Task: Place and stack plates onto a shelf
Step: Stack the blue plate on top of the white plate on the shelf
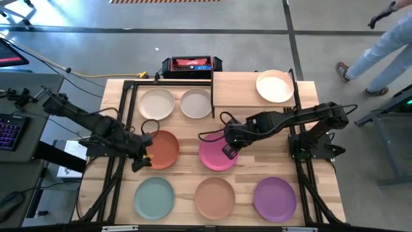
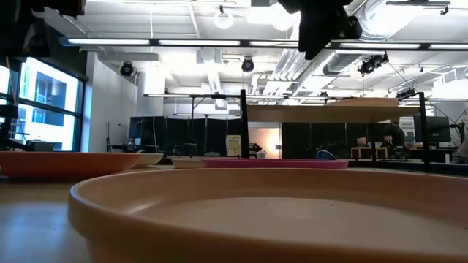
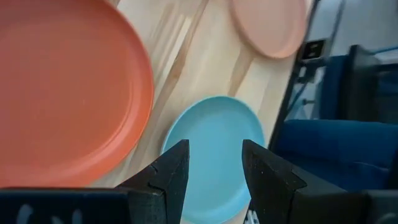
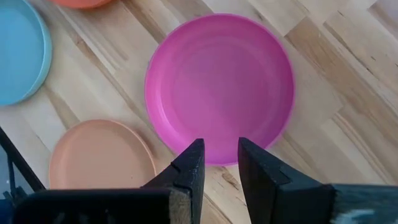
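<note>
Seven plates lie flat on the tabletop. Two off-white ones [image 1: 158, 103] [image 1: 196, 103] are at the far side. The orange-red [image 1: 164, 149] and magenta [image 1: 215, 156] ones are in the middle. Teal [image 1: 154, 197], tan [image 1: 215, 197] and purple [image 1: 275, 198] lie along the near edge. A pale peach plate [image 1: 275, 86] rests on the shelf [image 1: 235, 90] at the far right. My left gripper [image 3: 214, 168] is open, above the orange-red plate's near-left rim [image 3: 134, 134]. My right gripper [image 4: 221, 165] is open, above the magenta plate [image 4: 217, 87], touching nothing.
A black and red box [image 1: 191, 64] sits just beyond the table's far edge. Black frame posts [image 1: 302, 161] run along both table sides. A person [image 1: 380, 45] walks on the floor at the far right. Bare wood shows between the plate rows.
</note>
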